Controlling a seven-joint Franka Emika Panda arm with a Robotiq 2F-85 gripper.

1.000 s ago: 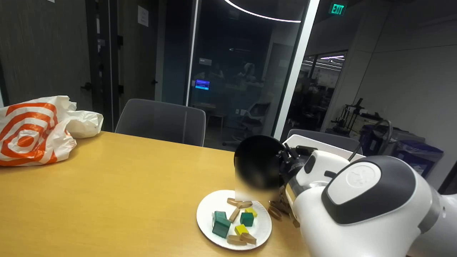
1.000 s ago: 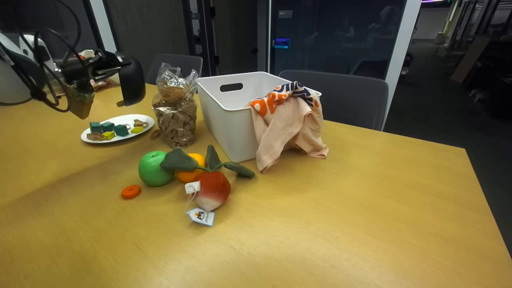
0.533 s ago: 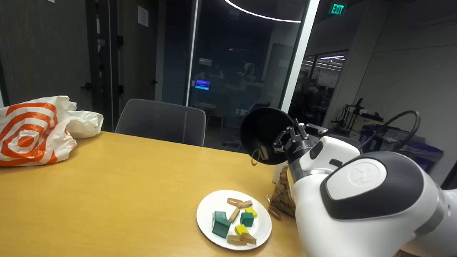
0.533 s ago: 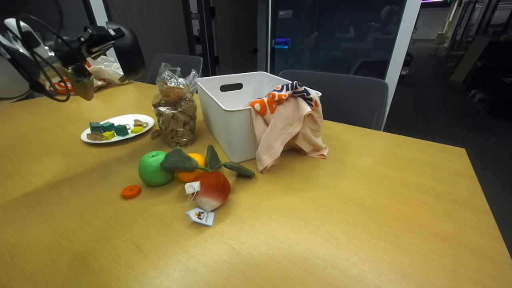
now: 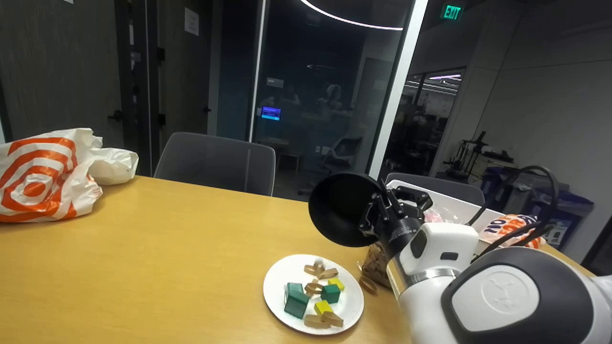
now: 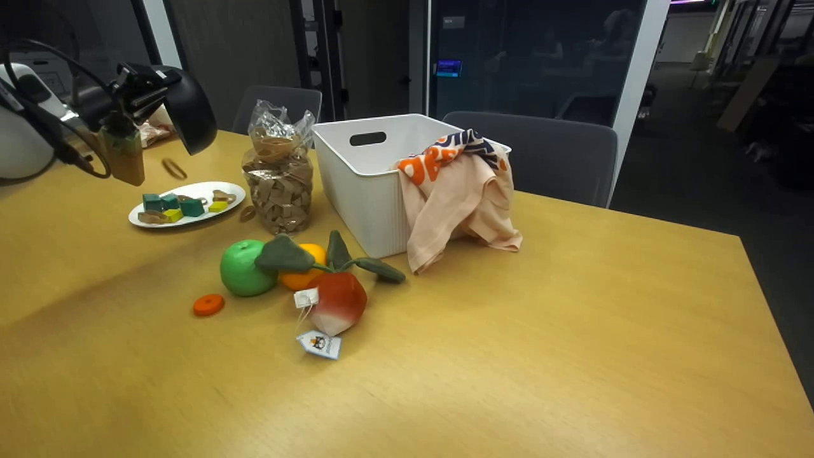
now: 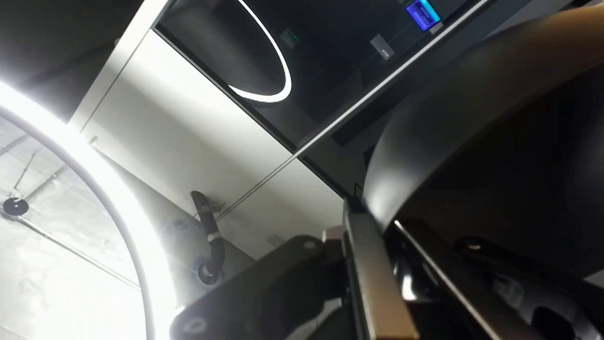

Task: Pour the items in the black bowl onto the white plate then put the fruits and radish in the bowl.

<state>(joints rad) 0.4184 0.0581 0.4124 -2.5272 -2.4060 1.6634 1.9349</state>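
A yellow wood-grained table [image 6: 540, 331] stood in a dim room, grey chairs [image 5: 215, 165] at its far side and dark glass [image 5: 296, 62] behind them. The pincer [image 7: 377, 218] was clamped on the rim of the black bowl [image 5: 330, 210], holding it off the table and tipped on its side. In an exterior view the bowl was left of the pincer, its mouth facing me, above and apart from the white plate [image 5: 277, 286]. On that plate lay green blocks [image 5: 296, 305], yellow blocks [image 5: 323, 308] and brown loops [image 5: 316, 321]; in an exterior view a single loop [image 6: 173, 168] showed higher, seemingly in mid-air.

The green fruit [image 6: 247, 270], the radish [image 6: 340, 298] and, partly hidden behind it, the orange fruit [image 6: 294, 280] sat close together in an exterior view, nearer than the plate, with an orange disc [image 6: 208, 305] to their left. A clear bag [image 6: 280, 121] of brown pieces [image 6: 283, 207] stood between the plate and a white bin [image 6: 356, 197]. In an exterior view the robot arm [image 5: 507, 301] filled the near right instead. The wrist view looked upward and alone caught a dark pipe [image 7: 206, 222] beside a glowing ring lamp [image 7: 98, 173].

At the far right a sign [image 5: 452, 12] read EXIT. A white plastic bag [image 5: 48, 177] at the far left carried an orange bullseye, and a cloth [image 5: 509, 227] over the bin showed NO in dark letters. The radish's paper tag [image 6: 320, 344] bore a small drawing, its print too small to read.
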